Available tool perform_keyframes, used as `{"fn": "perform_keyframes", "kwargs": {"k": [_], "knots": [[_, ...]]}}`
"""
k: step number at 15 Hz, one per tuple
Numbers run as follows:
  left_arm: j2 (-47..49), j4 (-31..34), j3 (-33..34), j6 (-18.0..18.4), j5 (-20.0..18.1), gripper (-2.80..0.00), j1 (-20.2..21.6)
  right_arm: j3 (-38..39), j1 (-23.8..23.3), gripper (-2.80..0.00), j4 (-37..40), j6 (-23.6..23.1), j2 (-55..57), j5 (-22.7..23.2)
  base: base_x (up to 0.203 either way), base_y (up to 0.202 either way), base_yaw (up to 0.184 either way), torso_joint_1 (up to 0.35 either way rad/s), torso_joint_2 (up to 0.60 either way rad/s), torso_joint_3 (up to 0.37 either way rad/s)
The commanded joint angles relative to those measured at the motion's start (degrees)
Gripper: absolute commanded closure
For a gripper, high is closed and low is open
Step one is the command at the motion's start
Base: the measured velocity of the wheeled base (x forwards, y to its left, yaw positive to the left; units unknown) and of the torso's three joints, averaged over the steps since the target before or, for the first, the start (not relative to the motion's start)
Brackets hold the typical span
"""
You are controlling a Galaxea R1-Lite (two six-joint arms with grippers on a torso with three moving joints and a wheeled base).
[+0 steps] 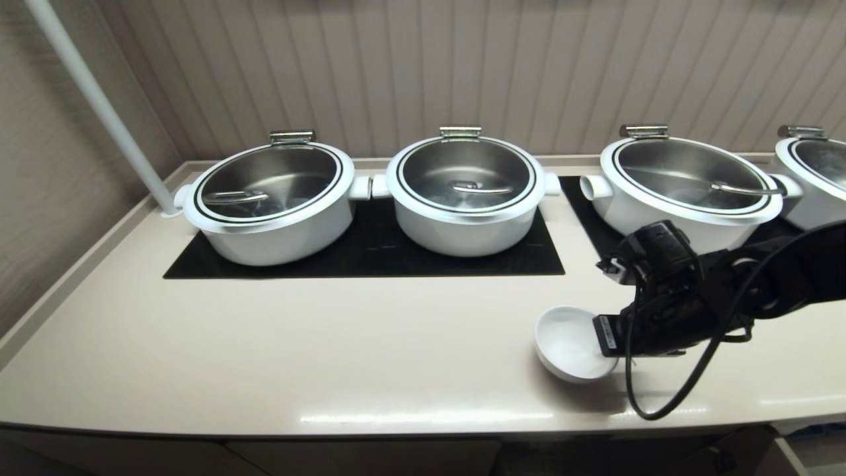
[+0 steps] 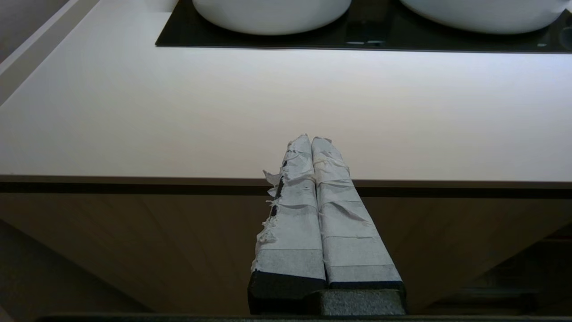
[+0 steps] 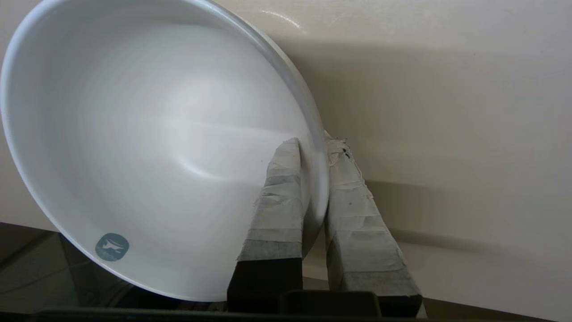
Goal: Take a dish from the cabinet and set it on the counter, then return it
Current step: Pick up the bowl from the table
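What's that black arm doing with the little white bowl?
The right gripper is pinching the rim of the dish, one finger inside and one outside, near the front edge of the counter. The left gripper is parked, shut, above the counter's edge. Four lidded pots sit behind.

The right arm (image 1: 760, 277) is seen as black and bulky, and a thin black cable (image 1: 661, 396) is looped below it. A small white label is carried on the right tool (image 1: 605, 337). The fingers (image 2: 313, 210) of the left tool (image 2: 311, 139) are wrapped in pale grey, frayed tape over black bases.
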Motion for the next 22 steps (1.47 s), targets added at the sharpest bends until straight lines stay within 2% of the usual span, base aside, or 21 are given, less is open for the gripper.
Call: {"fn": "perform_keyframes", "kwargs": {"k": [1,8,11,17,22], "knots": [[0.0,0.0,0.0,0.0,0.0,0.0,0.0,0.1,0.0,0.0,0.0,1.5,-1.1,0.1,0.0,0.0,0.0,0.0,0.0,0.0],[0.0,0.0,0.0,0.0,0.0,0.0,0.0,0.6,-0.8,0.0,0.0,7.4,-5.9,0.0,0.0,0.0,0.0,0.0,0.0,0.0],[0.0,0.0,0.0,0.0,0.1,0.0,0.0,3.1,-1.7,0.0,-0.1,8.1,-8.7,0.0,0.0,0.0,0.0,0.0,0.0,0.0],[0.0,0.0,0.0,0.0,0.0,0.0,0.0,12.8,-2.7,0.0,-6.2,8.0,-17.8,0.0,0.0,0.0,0.0,0.0,0.0,0.0],[0.0,-0.1,0.0,0.0,0.0,0.0,0.0,21.8,-1.8,0.0,-7.7,8.0,-27.6,0.2,0.0,0.0,0.0,0.0,0.0,0.0]]}}
